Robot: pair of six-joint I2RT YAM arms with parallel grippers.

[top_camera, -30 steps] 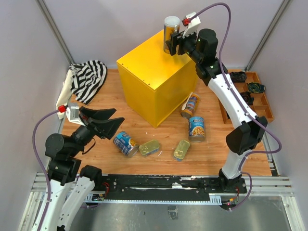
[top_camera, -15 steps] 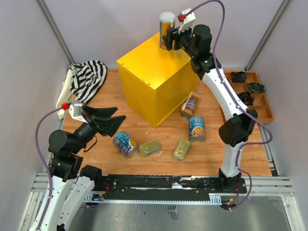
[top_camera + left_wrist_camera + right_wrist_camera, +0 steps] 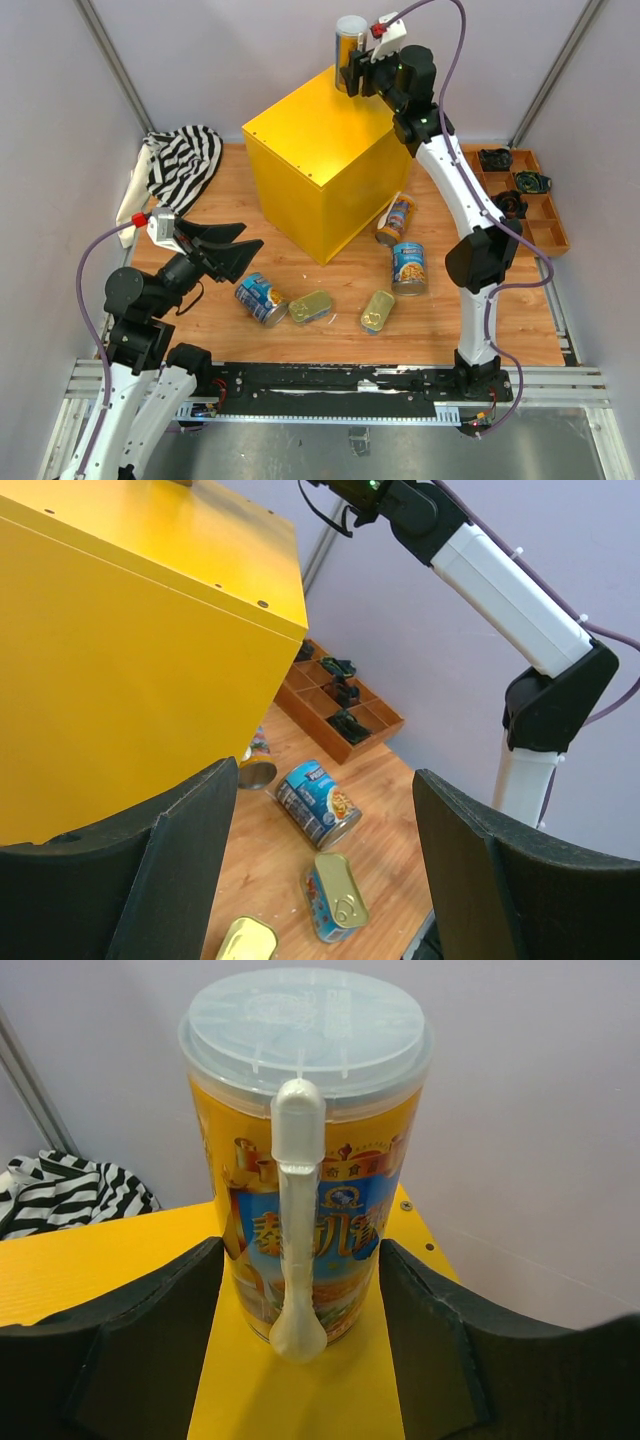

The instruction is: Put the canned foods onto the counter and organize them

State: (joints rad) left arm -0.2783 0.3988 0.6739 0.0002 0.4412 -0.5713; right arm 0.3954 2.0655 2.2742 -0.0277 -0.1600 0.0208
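Observation:
My right gripper (image 3: 362,72) is around a tall white-lidded can (image 3: 351,52), upright over the far corner of the big yellow box, the counter (image 3: 320,170). In the right wrist view the can (image 3: 305,1160) stands between my fingers (image 3: 150,1340), its base at the yellow top (image 3: 100,1260). My left gripper (image 3: 238,252) is open and empty, at the left. On the floor lie a blue can (image 3: 262,298), two golden tins (image 3: 311,306) (image 3: 377,310), a second blue can (image 3: 409,268) and a second tall can (image 3: 396,219).
A striped cloth (image 3: 185,165) lies at the back left. A brown compartmented tray (image 3: 520,200) with small black gadgets sits at the right wall. The left wrist view shows the box side (image 3: 120,660), a blue can (image 3: 318,803) and a tin (image 3: 336,897).
My right gripper has carried the tall can a little further back over the box's far corner. My left gripper has barely moved, still open.

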